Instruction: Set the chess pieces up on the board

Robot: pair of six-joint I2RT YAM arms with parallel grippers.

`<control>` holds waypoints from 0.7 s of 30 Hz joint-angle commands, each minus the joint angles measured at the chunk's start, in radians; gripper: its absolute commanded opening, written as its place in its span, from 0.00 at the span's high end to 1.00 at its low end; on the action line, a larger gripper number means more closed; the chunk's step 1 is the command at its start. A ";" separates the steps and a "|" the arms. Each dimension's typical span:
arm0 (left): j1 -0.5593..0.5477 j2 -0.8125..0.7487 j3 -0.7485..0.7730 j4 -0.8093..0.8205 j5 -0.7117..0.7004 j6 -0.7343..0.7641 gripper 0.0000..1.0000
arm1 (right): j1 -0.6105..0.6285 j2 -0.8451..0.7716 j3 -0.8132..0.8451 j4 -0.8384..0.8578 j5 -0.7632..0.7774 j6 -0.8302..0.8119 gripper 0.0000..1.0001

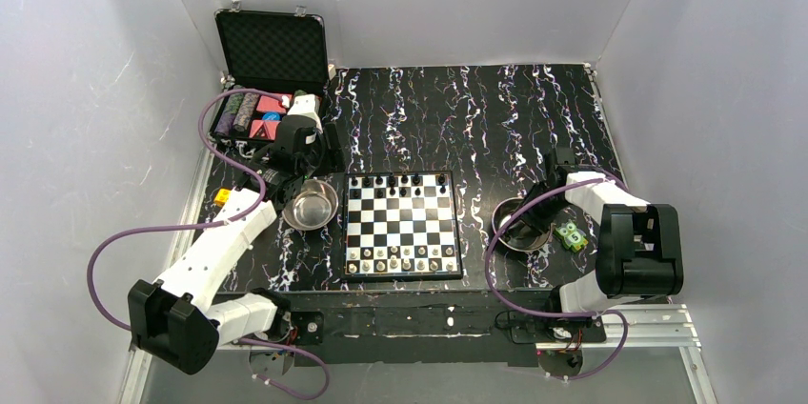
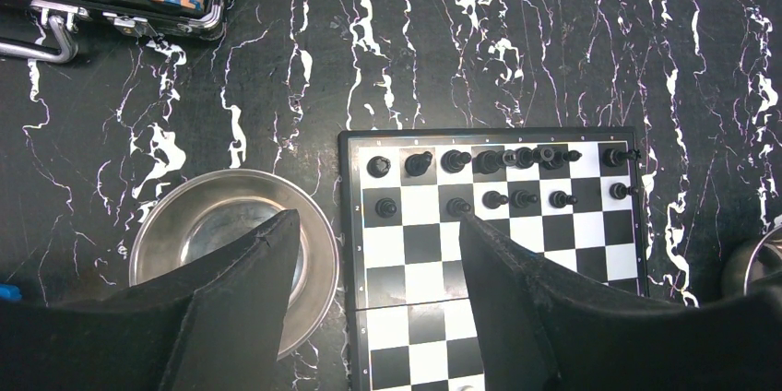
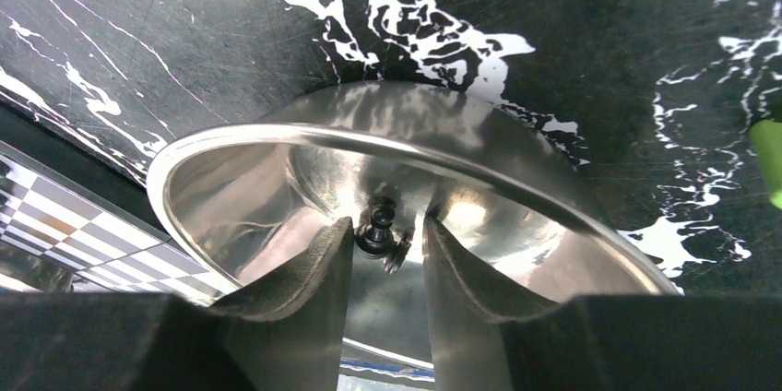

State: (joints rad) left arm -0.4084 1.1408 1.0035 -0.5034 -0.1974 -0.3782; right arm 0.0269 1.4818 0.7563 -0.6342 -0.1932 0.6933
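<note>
The board (image 1: 402, 232) is lying in the middle of the table (image 1: 495, 128) between two steel bowls, and the setup is looking well advanced but not finished. The black chess pieces (image 2: 487, 162) are filling the far row except for one square, somewhat crowded towards one end. The second row in front of them is showing gaps, with two squares bare. The pale pieces (image 1: 400, 259) are standing along the near edge; from overhead they are too small to count, so whether that side is complete cannot be told. The left bowl (image 2: 175, 225) is looking empty. The right bowl (image 3: 231, 183) is holding at least one small black piece (image 3: 375, 232), lying at the bottom beside what may be its reflection or a second piece. The right gripper (image 3: 387, 222) is sitting down inside that bowl, fingers apart, with the piece in the gap between them and not visibly pinched. The left gripper (image 2: 378, 219) is hovering above the board's left edge and the left bowl, fingers spread wide and carrying nothing. Judging from this, what is remaining is mainly the black second row: the piece in the right bowl is waiting to be gripped, lifted out and stood upright on a bare square
</note>
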 commanded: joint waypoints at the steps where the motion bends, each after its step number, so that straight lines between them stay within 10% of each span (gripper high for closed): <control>1: 0.005 -0.014 -0.006 0.005 0.002 0.001 0.37 | 0.014 0.022 0.006 0.019 0.023 -0.024 0.61; 21: 0.006 -0.009 0.013 -0.010 0.016 0.004 0.35 | 0.016 -0.201 -0.018 0.047 0.091 -0.012 0.93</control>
State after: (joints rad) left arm -0.4076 1.1408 0.9939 -0.5018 -0.1947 -0.3779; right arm 0.0399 1.3911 0.7357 -0.6186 -0.1402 0.6804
